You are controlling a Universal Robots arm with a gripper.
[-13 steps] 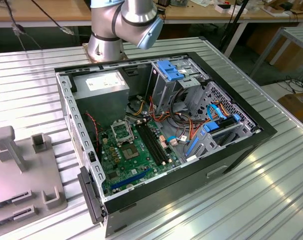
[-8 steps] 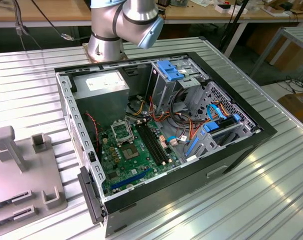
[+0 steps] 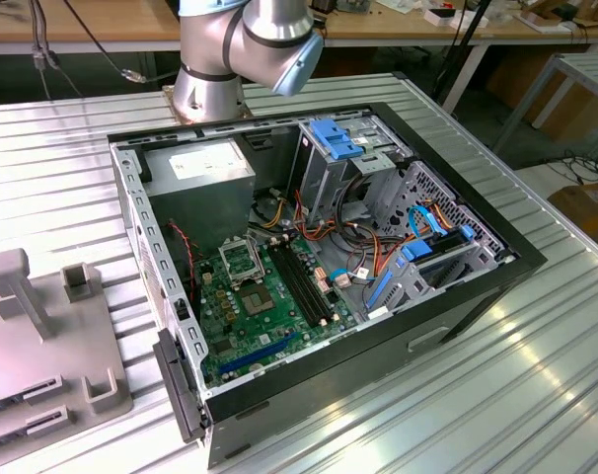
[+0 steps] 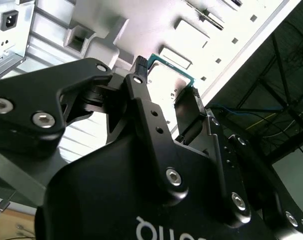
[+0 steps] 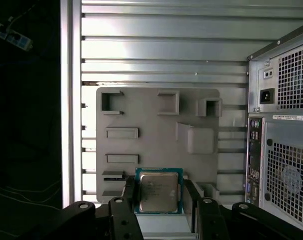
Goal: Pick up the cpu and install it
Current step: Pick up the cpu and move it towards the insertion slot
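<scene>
One black sheet-metal computer case (image 3: 329,380) lies open beside the moulded grey plate (image 5: 156,125), whose matte face carries square and slot-shaped pockets. Over one edge of that plate I see my gripper (image 5: 159,186), its flat black fingers (image 5: 127,197) pressed against two opposite sides of the cpu (image 5: 158,196). That small flat square has a dull metal top and a green rim.

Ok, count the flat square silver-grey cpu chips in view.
1: the flat square silver-grey cpu chip, gripped between the black gripper's fingers above the grey fixture plate. Others could be hidden.
</scene>
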